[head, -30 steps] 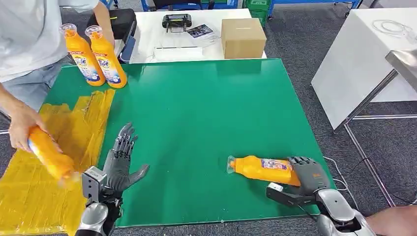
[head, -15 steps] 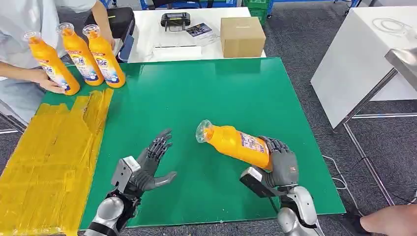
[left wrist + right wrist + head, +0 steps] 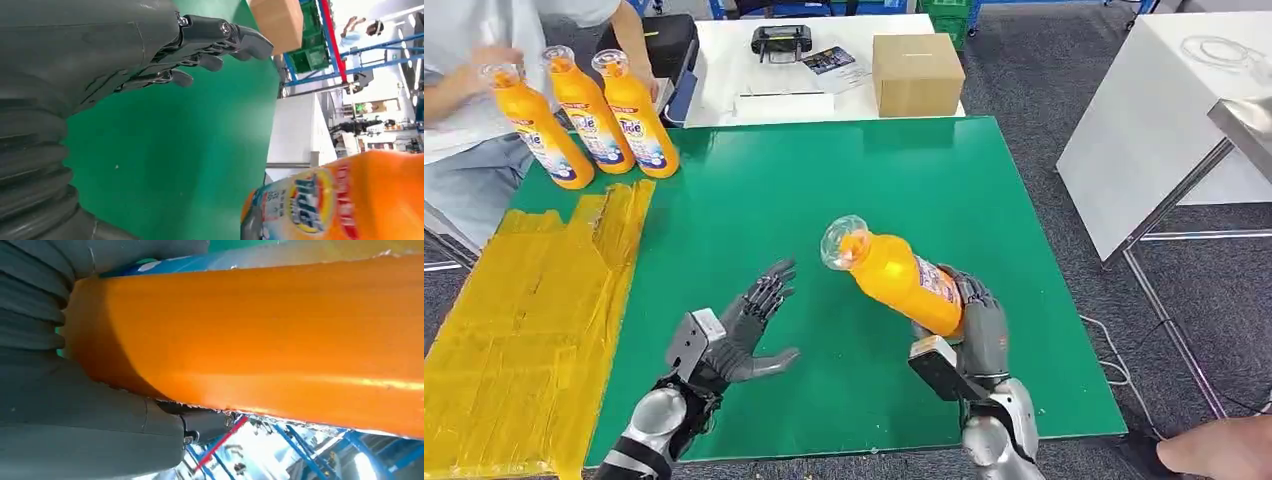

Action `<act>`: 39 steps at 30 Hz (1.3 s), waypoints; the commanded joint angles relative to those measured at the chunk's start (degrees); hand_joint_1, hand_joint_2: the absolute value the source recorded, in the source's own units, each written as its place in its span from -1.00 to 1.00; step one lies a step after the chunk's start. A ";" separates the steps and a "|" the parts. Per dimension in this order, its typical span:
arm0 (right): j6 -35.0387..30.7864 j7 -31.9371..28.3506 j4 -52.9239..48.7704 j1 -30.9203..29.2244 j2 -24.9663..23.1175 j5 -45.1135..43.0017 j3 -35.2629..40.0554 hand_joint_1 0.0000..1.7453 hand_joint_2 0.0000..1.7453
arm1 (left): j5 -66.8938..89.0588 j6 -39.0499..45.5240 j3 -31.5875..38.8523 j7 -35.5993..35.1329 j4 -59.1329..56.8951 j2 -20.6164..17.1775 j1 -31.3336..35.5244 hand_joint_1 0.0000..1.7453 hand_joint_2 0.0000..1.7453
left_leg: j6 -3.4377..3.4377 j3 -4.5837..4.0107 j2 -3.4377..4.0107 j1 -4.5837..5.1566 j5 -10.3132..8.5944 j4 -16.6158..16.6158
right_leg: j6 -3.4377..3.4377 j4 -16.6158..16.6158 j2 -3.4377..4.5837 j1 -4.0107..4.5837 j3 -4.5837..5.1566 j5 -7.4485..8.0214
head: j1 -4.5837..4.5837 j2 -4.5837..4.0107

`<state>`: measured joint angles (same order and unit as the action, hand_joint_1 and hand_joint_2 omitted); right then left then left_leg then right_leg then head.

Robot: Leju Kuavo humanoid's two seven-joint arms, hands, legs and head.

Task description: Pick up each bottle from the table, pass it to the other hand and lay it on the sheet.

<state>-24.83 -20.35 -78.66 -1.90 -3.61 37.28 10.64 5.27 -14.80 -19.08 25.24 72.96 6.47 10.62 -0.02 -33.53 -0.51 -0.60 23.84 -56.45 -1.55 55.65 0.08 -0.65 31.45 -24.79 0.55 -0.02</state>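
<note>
My right hand [image 3: 977, 328] grips an orange detergent bottle [image 3: 894, 275] by its lower body and holds it above the green table [image 3: 824, 190], neck tilted up and toward my left side. The same bottle [image 3: 260, 335] fills the right wrist view, and its label [image 3: 305, 207] shows in the left wrist view. My left hand [image 3: 744, 330] hovers just left of the bottle, fingers [image 3: 220, 37] spread with nothing in them. A yellow sheet [image 3: 514, 320] covers the table's left side. Three more orange bottles [image 3: 584, 110] stand upright at the far left corner.
A person in a light shirt [image 3: 464, 60] stands at the far left by the three bottles. A cardboard box [image 3: 916, 75] and a black device [image 3: 781, 40] sit on a white table behind. Another white table [image 3: 1164, 110] stands to the right.
My right hand has lifted the bottle off the table and swung it toward the middle. My left hand has moved right toward it. The person stood a third bottle beside the other two and let go.
</note>
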 commanded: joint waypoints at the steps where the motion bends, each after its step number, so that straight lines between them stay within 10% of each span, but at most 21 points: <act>1: 2.97 -0.70 10.23 -5.52 -5.52 -1.80 3.88 0.98 1.00 | -1.98 -0.02 -3.07 -1.27 -5.03 -0.94 4.78 -1.00 1.00 | 0.01 0.22 0.21 -0.05 0.11 0.02 | 0.07 -0.08 0.15 0.07 -0.20 -0.03 | 0.00 0.00; 34: 6.37 -2.76 33.12 -13.58 -11.90 -4.65 15.77 1.00 1.00 | -4.11 2.26 -4.01 -1.68 -7.89 1.04 8.76 -0.96 1.00 | 0.02 0.11 -0.01 -0.03 0.06 0.01 | 0.05 -0.06 -0.07 0.04 -0.12 -0.06 | -0.02 0.00; 35: 6.34 -2.71 32.80 -13.50 -11.75 -4.78 15.97 1.00 1.00 | -4.13 2.49 -3.95 -1.69 -8.11 1.13 8.89 0.58 1.00 | 0.02 0.06 -0.01 0.00 0.03 0.02 | 0.03 -0.04 -0.06 0.01 -0.06 -0.04 | -0.02 0.00; 39: 6.34 -2.67 32.70 -13.50 -11.66 -4.86 16.09 1.00 1.00 | -4.23 2.57 -3.89 -1.72 -8.19 1.19 8.95 1.00 1.00 | 0.01 0.05 -0.02 -0.03 0.04 0.00 | 0.03 -0.04 -0.06 0.03 -0.07 -0.05 | -0.02 0.00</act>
<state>-18.58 -23.10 -50.93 -12.92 -16.09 32.37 23.69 1.18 -12.46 -22.16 23.85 69.22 7.04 16.24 -0.03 -33.58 -0.50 -0.60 23.83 -56.45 -1.55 55.65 0.09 -0.65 31.54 -24.79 0.52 -0.02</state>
